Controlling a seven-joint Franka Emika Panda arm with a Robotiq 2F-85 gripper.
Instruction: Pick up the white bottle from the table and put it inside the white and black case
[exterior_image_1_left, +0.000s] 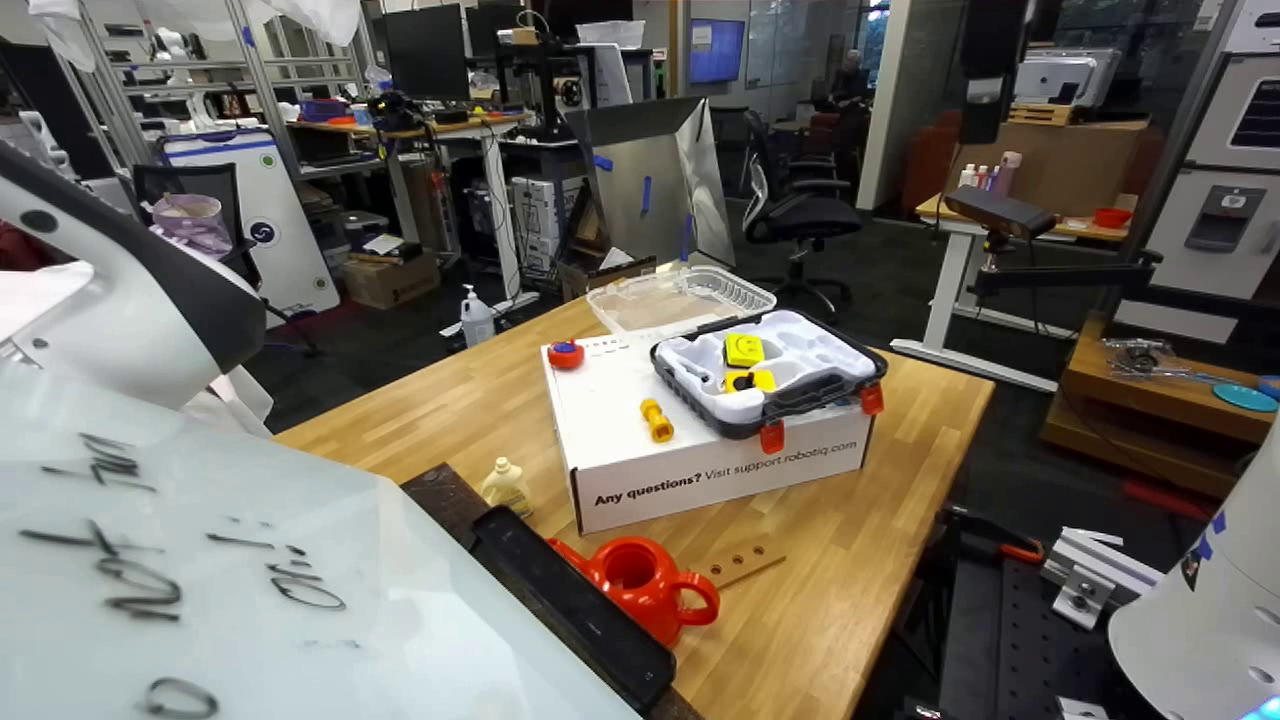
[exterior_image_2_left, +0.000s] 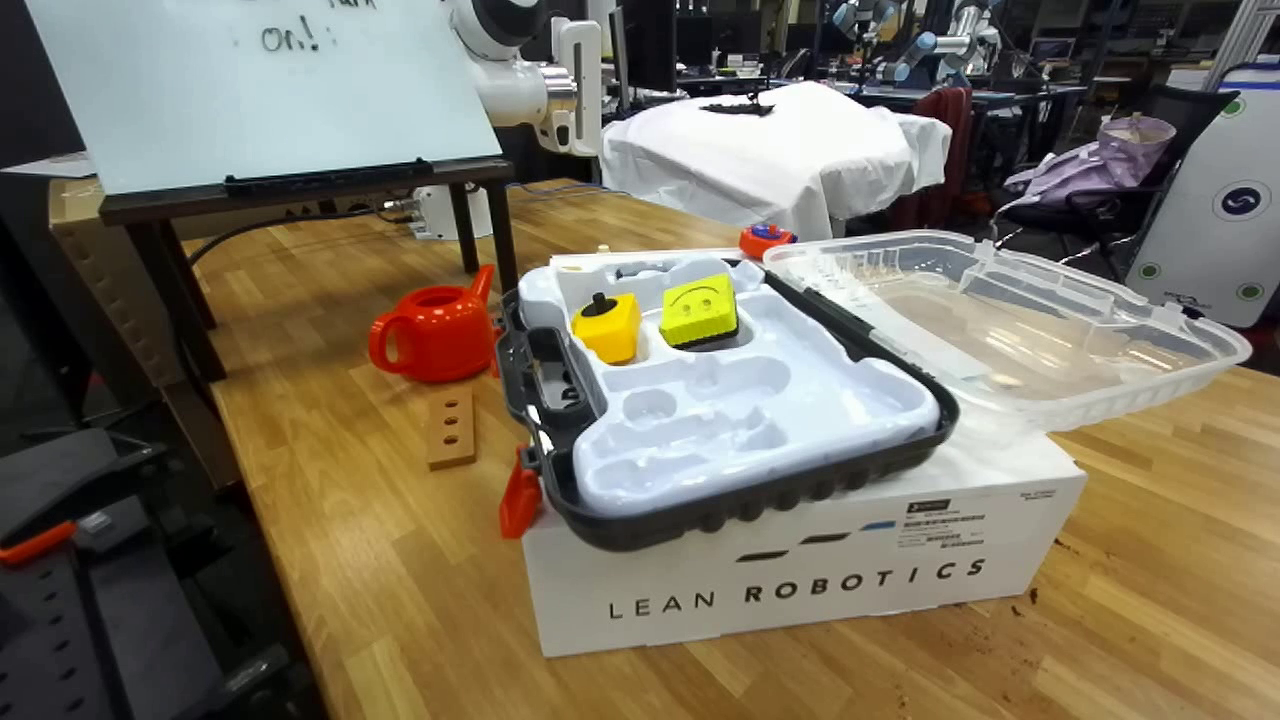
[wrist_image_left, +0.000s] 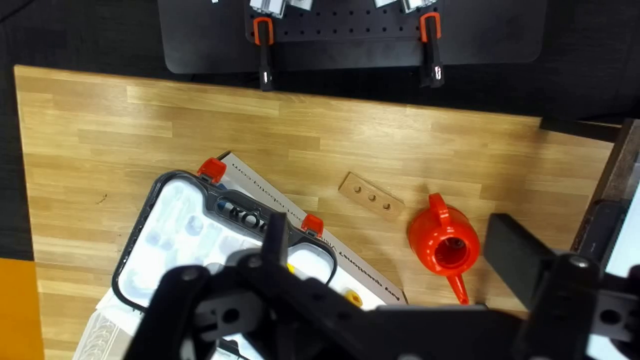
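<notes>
The white bottle (exterior_image_1_left: 507, 488), small and cream-coloured, stands upright on the table (exterior_image_1_left: 420, 400) beside the box's near corner and the whiteboard. It is hidden in the wrist view. The white and black case (exterior_image_2_left: 820, 385) lies open on the large white box, with a white moulded inside, black rim, red latches and a clear lid folded back. It also shows in an exterior view (exterior_image_1_left: 815, 345) and in the wrist view (wrist_image_left: 172, 240). A smiley-faced yellow block (exterior_image_2_left: 698, 310) and a yellow piece (exterior_image_2_left: 607, 328) sit inside. My gripper (wrist_image_left: 392, 235) is open and empty, above the table.
The white box (exterior_image_2_left: 800, 590) holds the case, a yellow bolt-like piece (exterior_image_1_left: 656, 421) and a red-blue item (exterior_image_1_left: 565, 354). A red teapot (exterior_image_1_left: 640, 585) and a wooden strip with holes (wrist_image_left: 371, 197) lie nearby. A whiteboard (exterior_image_1_left: 250, 560) on a dark stand borders the bottle.
</notes>
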